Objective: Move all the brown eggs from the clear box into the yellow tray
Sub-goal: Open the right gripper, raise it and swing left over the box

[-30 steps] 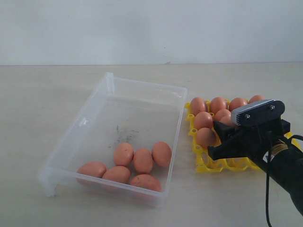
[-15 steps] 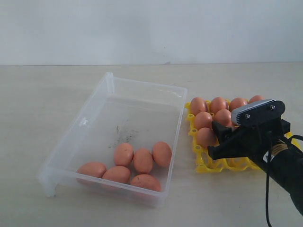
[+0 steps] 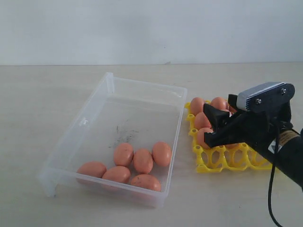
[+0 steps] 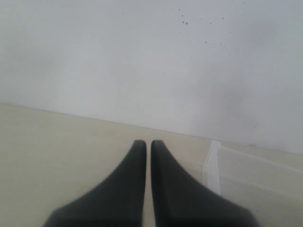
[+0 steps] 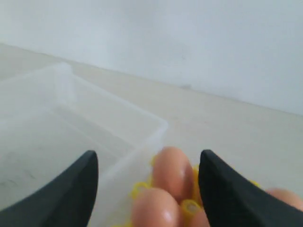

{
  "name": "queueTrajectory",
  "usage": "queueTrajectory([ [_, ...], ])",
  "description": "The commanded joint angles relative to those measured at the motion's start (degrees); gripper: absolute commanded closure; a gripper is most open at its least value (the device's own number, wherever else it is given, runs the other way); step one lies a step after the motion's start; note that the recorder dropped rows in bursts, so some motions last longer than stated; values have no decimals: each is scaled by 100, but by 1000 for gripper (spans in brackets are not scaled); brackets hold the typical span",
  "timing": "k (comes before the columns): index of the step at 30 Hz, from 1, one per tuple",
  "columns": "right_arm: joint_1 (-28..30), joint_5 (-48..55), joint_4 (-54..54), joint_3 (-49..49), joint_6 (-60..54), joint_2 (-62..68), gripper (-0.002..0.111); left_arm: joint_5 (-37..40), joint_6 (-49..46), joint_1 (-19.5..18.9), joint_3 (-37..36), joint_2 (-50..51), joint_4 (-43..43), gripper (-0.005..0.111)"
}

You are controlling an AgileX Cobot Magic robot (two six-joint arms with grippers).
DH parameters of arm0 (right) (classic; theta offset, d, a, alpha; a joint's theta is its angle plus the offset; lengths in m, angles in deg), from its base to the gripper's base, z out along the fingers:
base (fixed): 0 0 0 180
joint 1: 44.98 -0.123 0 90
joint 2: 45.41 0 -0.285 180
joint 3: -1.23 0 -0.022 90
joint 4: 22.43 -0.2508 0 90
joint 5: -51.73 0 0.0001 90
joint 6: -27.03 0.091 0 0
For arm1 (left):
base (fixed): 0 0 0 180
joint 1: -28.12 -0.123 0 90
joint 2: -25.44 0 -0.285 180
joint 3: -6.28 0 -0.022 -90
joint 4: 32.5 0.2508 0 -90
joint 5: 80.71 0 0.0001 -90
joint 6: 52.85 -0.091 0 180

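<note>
Nearest, bunched at the 6 o'clock end of the clear box [image 3: 111, 84]: six brown eggs [image 3: 143, 161], touching one another. At 3 o'clock of the box, just beside it: the yellow tray [image 3: 222, 160], with more eggs seated in its cups from 9 to 12 o'clock. Over those, the right gripper [image 3: 206, 124], spread wide, gripping nothing. Seen only by its own wrist camera: the left gripper [image 4: 147, 144], pinched together, empty, over the table [image 4: 57, 142].

Soft, even, bright light; a faint shadow lies under the box [image 3: 142, 90] at 7 o'clock of the exterior view. Wrist views blur close up.
</note>
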Motion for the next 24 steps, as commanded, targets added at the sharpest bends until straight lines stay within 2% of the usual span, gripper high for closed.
queueTrajectory([
  [1,28,-68,1928,95,1086,-701,51,-11,7,22,21,20,-3,103],
  [4,19,164,2932,558,2421,-1021,51,-11,7,22,21,20,-3,103],
  [8,-339,2296,3882,1395,3576,-1169,51,-11,7,22,21,20,-3,103],
  [11,-879,3852,4285,2074,4133,-1157,51,-11,7,22,21,20,-3,103],
  [18,-2215,7200,4330,3418,5244,-902,51,-11,7,22,21,20,-3,103],
  [24,-2708,8667,3496,4383,5129,-339,51,-11,7,22,21,20,-3,103],
])
